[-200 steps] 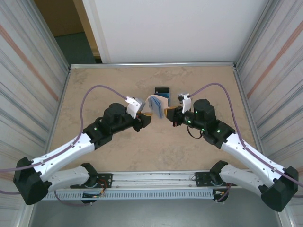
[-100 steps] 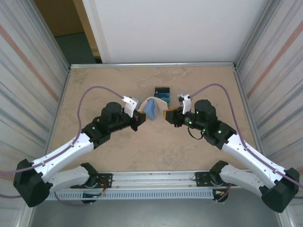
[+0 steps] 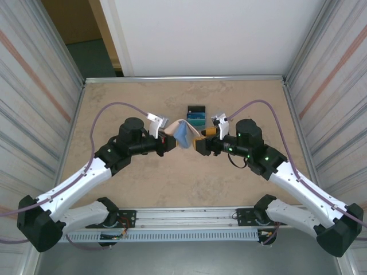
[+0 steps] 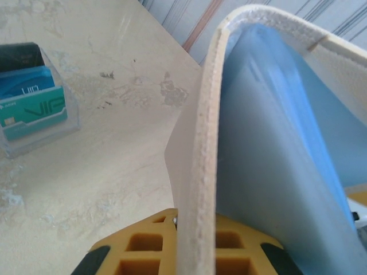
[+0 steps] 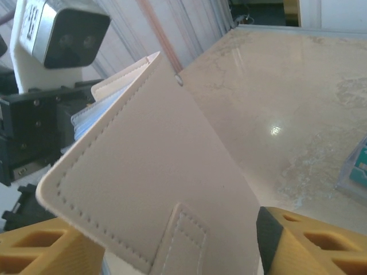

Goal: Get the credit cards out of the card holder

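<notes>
Two arms, one wallet, one clear stand and three cards are in view on the surface (image 3: 114, 109).

At the left, a ribbed wall (image 3: 34, 103) bounds the surface, and a broad bare stretch lies between it and the left arm (image 3: 114, 157). The left jaws are closed narrow on the wallet (image 3: 183, 134), with the yellow fingers (image 4: 143, 249) pinching the edge of one tan flap, its pale blue lining facing right.

The wallet is held spread open at mid-surface between the two arms. Just beyond it, toward the far rail (image 3: 183, 79), is the stand (image 4: 40, 129), holding one black, one blue and one teal card (image 4: 31, 86) upright in a row. Whether any card sits inside the wallet cannot be told.

The right jaws stand wide: the other flap (image 5: 149, 172), with its snap tab (image 5: 183, 240), lies between the yellow fingers (image 5: 298, 240) without being pinched. The right arm (image 3: 252, 150) reaches in from the near right. Bare surface runs from it to the right wall (image 3: 332, 97), and more lies open on the near side of the wallet.
</notes>
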